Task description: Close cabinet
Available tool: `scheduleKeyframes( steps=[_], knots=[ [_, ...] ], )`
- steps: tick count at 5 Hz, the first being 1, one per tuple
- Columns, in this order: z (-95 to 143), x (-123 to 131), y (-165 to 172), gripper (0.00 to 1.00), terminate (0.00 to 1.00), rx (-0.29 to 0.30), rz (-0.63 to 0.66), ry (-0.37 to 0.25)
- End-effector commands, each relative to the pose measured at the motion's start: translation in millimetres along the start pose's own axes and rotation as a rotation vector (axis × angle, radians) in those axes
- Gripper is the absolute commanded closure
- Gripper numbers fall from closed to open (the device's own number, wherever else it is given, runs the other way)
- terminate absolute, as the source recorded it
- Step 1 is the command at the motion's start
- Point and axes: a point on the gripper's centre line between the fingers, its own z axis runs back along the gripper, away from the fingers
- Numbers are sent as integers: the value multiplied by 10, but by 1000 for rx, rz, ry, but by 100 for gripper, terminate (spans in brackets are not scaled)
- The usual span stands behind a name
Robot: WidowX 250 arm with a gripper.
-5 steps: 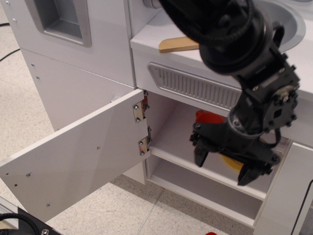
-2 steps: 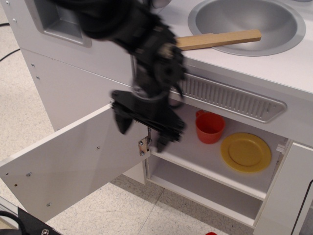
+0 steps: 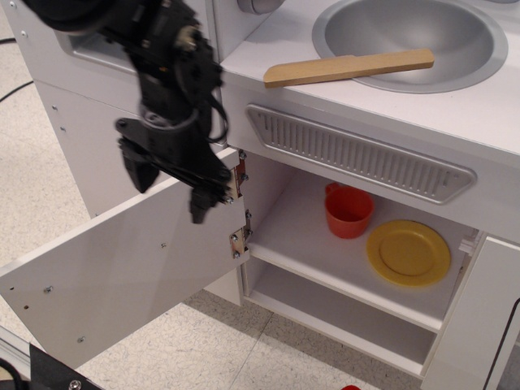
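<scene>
The white cabinet (image 3: 341, 268) stands open, showing one inner shelf. Its flat white door (image 3: 122, 268) swings out to the left on two silver hinges (image 3: 237, 213); the handle is hidden. My black gripper (image 3: 169, 188) hangs over the door's top edge near the upper hinge, its two fingers spread apart and empty. A red cup (image 3: 348, 211) and a yellow plate (image 3: 408, 253) sit on the shelf inside.
A wooden stick (image 3: 349, 67) lies across the counter and the rim of the grey sink (image 3: 410, 36). A grey vent grille (image 3: 357, 153) runs above the opening. Another white door (image 3: 475, 333) stands at the right. Speckled floor lies below.
My arm has swung from in front of the open compartment at the right, leftward across it, to the top edge of the door near the hinges. The door has not moved.
</scene>
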Motion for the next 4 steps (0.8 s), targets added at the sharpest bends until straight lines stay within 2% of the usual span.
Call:
scheduleKeyframes(
  steps=[1,2,3,4],
  knots=[
    [-40,161,339,0,0,45,-27,-48],
    [-184,111,287,0,0,14,-43,-20],
    [-223,68,172,0,0,-45,-49,-15],
    [-278,51,-1,0,0,-77,-48,7]
  ],
)
